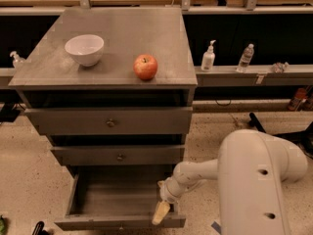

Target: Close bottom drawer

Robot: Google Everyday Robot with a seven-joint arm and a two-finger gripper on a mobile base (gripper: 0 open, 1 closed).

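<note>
Tan at its tip, the gripper [160,212] hangs below the desk's front right corner, at the right end of the bottom drawer's front panel. It points down and a little left and seems to touch the panel's top rim. It is fully open. From it a white arm [195,174] runs up and right into a bulky white link [254,180] that fills the lower right of the view.

The bottom drawer [117,196] stands pulled well out from under the desk's front edge, its grey box bare inside. Above it sit the middle drawer [142,155] and then the top drawer [146,121], each with a small centre knob.

On the desk [146,28], a white bowl [84,49] stands near the left edge, and a red apple [145,66] sits close to the front edge, right of centre. Beyond the right edge, a pump bottle [208,57] and a water bottle [245,58] stand on a grey ledge [274,77].
</note>
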